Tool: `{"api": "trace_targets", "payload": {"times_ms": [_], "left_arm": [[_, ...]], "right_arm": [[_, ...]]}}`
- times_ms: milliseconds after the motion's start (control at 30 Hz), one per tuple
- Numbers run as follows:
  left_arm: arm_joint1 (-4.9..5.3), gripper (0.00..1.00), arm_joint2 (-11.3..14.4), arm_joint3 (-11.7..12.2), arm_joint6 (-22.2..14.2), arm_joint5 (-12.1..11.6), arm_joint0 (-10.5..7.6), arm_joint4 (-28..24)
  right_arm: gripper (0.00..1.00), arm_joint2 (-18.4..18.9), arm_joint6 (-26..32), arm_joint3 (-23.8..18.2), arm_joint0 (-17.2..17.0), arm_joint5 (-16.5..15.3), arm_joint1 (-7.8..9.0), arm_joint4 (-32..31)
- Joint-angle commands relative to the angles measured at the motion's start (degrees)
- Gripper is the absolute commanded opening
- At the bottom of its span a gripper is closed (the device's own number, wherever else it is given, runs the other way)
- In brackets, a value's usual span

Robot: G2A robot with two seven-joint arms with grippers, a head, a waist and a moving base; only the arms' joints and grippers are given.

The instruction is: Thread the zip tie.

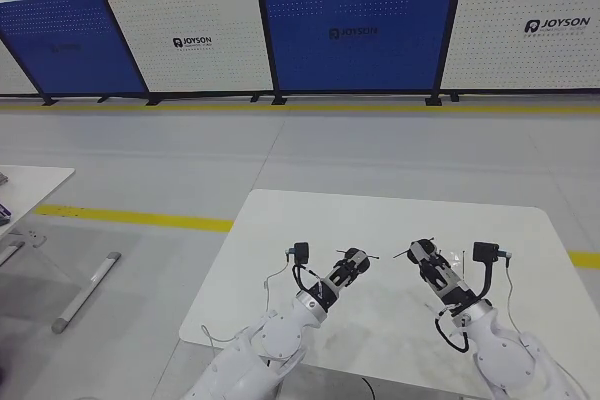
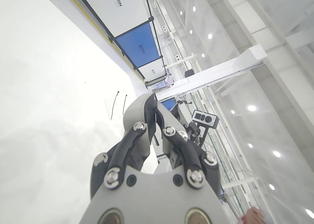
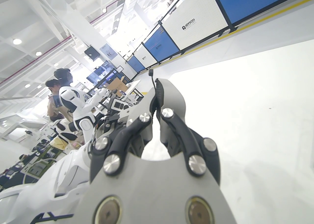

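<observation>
Jaws of right gripper [image 3: 157,85] clamped on thin black zip tie [image 3: 151,73], square head past tips; left gripper [image 2: 154,99] closed.

Bright, even light comes down from round ceiling lamps [image 2: 210,36] and washes the white worktop [image 2: 49,63] nearly to blank glare in both wrist views. Shadows on it are faint and soft-edged. Straight lines bow strongly toward the wrist views' edges, less in the top view.

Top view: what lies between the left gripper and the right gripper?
Bare white table lies between the left gripper and right gripper; only thin zip tie ends held in their jaws poke into the gap, seen from the top view.
</observation>
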Motion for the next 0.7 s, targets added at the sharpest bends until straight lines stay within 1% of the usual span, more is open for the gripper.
{"api": "trace_targets", "payload": {"times_ms": [0, 167, 300, 400, 433, 467, 667], "left_arm": [[0.00, 0.00, 0.0, 0.0, 0.0, 0.0, 0.00, 0.0], [0.00, 0.00, 0.0, 0.0, 0.0, 0.0, 0.00, 0.0], [-0.01, 0.00, 0.0, 0.0, 0.0, 0.1, 0.02, 0.0], [-0.13, 0.00, 0.3, 0.2, -0.1, 1.0, -0.16, 0.5], [-0.14, 0.00, 0.6, 0.6, -1.2, 2.0, -0.47, 1.1], [-0.16, 0.00, 0.6, 0.7, -1.4, 2.2, -0.62, 1.3], [-0.16, 0.00, 0.6, 0.7, -1.4, 2.2, -0.62, 1.3]], "right_arm": [[0.00, 0.0, 0.0, 0.0, 0.0, 0.0, 0.00, 0.0], [0.00, 0.0, 0.0, 0.0, 0.0, 0.0, 0.00, 0.0], [0.00, 0.7, -1.8, -0.1, -0.5, 0.2, -0.27, 1.4], [0.00, 0.3, -2.3, 0.5, -0.7, 0.1, -0.56, 1.2], [0.00, -0.4, -2.5, 1.0, -0.4, 0.7, -0.77, 0.5], [0.00, -0.6, -2.9, 1.3, -0.2, 1.2, -0.87, 0.0], [0.00, -0.6, -2.9, 1.3, -0.2, 1.2, -0.87, 0.0]]}}
